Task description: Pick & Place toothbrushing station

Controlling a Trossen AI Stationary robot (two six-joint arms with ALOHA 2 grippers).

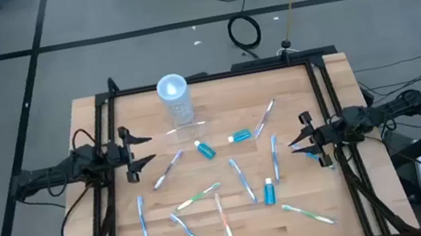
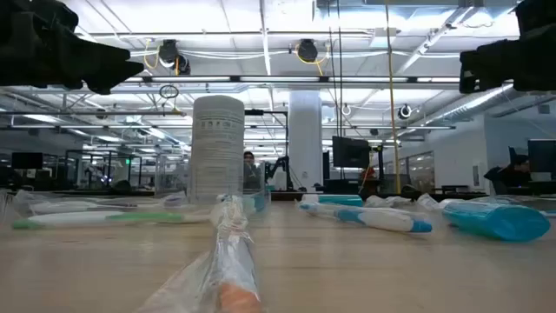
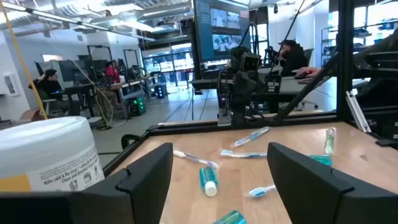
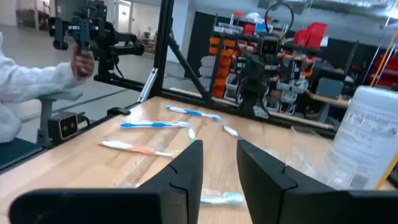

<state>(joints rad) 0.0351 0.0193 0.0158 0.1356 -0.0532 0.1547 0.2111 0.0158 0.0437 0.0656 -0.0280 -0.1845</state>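
The toothbrushing station (image 1: 175,98) stands upright on its base at the table's far middle: a tall white cylinder with a pale round top, with a separate clear container on the table at its near side. It also shows in the low view (image 2: 217,148), the left wrist view (image 3: 46,155) and the right wrist view (image 4: 367,137). My left gripper (image 1: 145,149) is open and empty above the table's left side, left of and nearer than the station. My right gripper (image 1: 293,144) is open by a narrow gap and empty above the table's right side.
Several wrapped toothbrushes (image 1: 243,180) and small teal tubes (image 1: 205,148) lie scattered over the middle and near half of the wooden table. Black frame rails (image 1: 99,129) run along its left, right and far sides. A person's white sleeve (image 4: 25,87) shows beyond the table.
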